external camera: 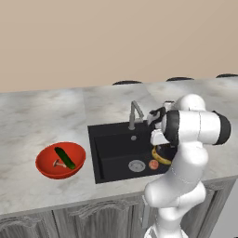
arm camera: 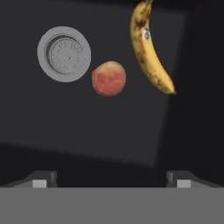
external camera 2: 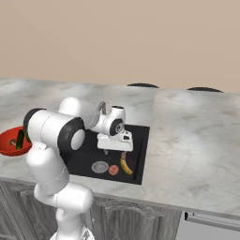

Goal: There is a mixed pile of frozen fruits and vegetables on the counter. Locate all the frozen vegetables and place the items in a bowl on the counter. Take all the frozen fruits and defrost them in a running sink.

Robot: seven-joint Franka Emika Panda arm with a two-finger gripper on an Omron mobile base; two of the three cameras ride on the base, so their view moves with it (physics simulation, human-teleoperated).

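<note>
- We see a yellow banana (arm camera: 151, 52) with brown speckles.
- Our red-orange fruit (arm camera: 109, 78) looks mottled.
- The sink (external camera: 111, 153) is black, its drain (arm camera: 64, 54) grey.
- The bowl (external camera: 46, 168) is bright red, the cucumber (external camera: 65, 157) dark green.

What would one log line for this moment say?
tool: open, empty, over sink | banana, red fruit: in sink | cucumber, mushroom: in bowl

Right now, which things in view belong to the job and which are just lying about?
Job:
- banana
- red fruit
- sink
- faucet
- bowl
- cucumber
- mushroom
- counter

Lying about:
- drain
- cabinet doors
</note>
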